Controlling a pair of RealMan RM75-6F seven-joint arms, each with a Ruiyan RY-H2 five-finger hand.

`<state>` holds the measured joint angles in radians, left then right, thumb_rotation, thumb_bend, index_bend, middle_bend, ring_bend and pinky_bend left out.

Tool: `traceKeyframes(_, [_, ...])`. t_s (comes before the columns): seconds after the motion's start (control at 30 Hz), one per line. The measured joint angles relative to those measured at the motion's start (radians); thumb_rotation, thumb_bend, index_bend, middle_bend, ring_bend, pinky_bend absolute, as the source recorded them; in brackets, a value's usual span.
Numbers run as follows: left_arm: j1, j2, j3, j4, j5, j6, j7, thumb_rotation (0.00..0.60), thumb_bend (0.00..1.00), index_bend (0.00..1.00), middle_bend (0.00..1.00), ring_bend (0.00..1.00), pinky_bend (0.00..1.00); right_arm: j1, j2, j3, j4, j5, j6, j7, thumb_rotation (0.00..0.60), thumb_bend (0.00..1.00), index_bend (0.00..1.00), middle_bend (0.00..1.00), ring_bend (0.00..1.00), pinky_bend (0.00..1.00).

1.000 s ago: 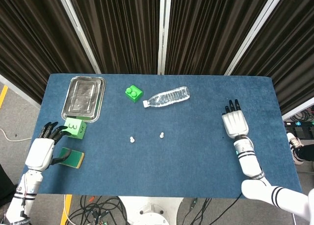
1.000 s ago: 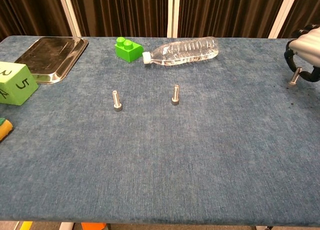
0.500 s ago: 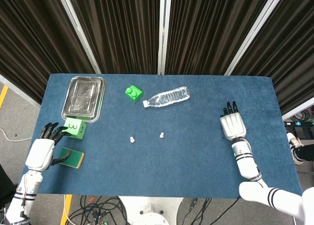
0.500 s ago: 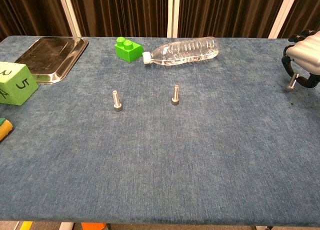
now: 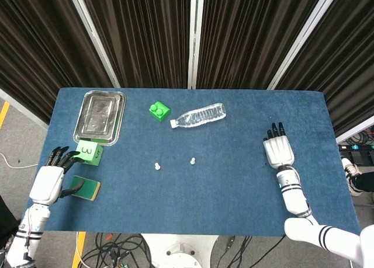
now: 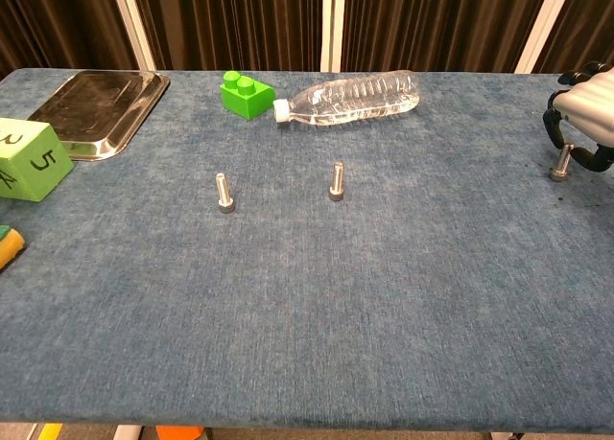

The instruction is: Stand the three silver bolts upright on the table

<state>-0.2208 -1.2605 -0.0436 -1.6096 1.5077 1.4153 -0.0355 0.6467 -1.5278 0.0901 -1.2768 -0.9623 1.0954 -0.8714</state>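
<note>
At the right edge of the chest view, the right hand (image 6: 587, 114) curls its fingers around the third silver bolt (image 6: 561, 162), which stands head-down on the table (image 6: 384, 296), seemingly steadied there. Near frame centre, 2 silver bolts (image 6: 224, 193) (image 6: 336, 182) already stand upright. At the head view's lower left, the left hand (image 5: 51, 177) idles empty, fingers apart, beside the green cube (image 5: 89, 153).

Blue table (image 6: 384, 296) with bolts (image 6: 224, 193), bottle (image 6: 350, 97)

bright, even light; sharp focus
</note>
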Motion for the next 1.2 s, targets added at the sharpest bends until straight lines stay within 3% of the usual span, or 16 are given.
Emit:
traceKeyframes(0.2, [0.001, -0.001, 0.000, 0.002, 0.003, 0.000, -0.001, 0.600, 0.27, 0.32, 0.19, 0.05, 0.00, -0.009, 0.002, 0.000, -0.006, 0.002, 0.005, -0.001, 0.600, 0.35, 0.44, 0.21, 0.00, 0.00])
traceKeyframes(0.33, [0.002, -0.002, -0.001, 0.002, 0.005, 0.002, -0.001, 0.600, 0.27, 0.32, 0.19, 0.05, 0.00, -0.015, 0.008, 0.003, -0.016, 0.002, 0.010, 0.004, 0.600, 0.26, 0.42, 0.21, 0.00, 0.00])
traceKeyframes(0.4, [0.003, 0.001, -0.004, 0.003, 0.003, 0.004, -0.002, 0.600, 0.27, 0.32, 0.19, 0.05, 0.00, -0.019, 0.013, 0.005, -0.028, 0.001, 0.015, 0.013, 0.600, 0.19, 0.36, 0.20, 0.00, 0.00])
traceKeyframes(0.57, [0.007, 0.012, -0.018, 0.005, -0.016, 0.012, -0.009, 0.600, 0.27, 0.32, 0.19, 0.05, 0.00, -0.041, 0.044, 0.024, -0.089, -0.014, 0.045, 0.086, 0.600, 0.16, 0.26, 0.20, 0.00, 0.00])
traceKeyframes(0.87, [0.035, 0.025, -0.032, 0.053, -0.038, 0.057, 0.025, 0.600, 0.27, 0.32, 0.19, 0.05, 0.00, -0.160, 0.201, 0.040, -0.275, -0.149, 0.145, 0.491, 0.600, 0.19, 0.16, 0.15, 0.00, 0.00])
traceKeyframes(1.1, [0.090, 0.040, -0.010, 0.063, -0.027, 0.121, 0.043, 0.600, 0.27, 0.32, 0.19, 0.05, 0.00, -0.307, 0.383, -0.029, -0.336, -0.425, 0.260, 0.897, 0.600, 0.19, 0.15, 0.12, 0.00, 0.00])
traceKeyframes(1.2, [0.120, 0.051, 0.006, 0.054, -0.026, 0.140, 0.052, 0.600, 0.27, 0.32, 0.19, 0.05, 0.00, -0.379, 0.423, -0.069, -0.328, -0.527, 0.347, 1.003, 0.600, 0.19, 0.14, 0.12, 0.00, 0.00])
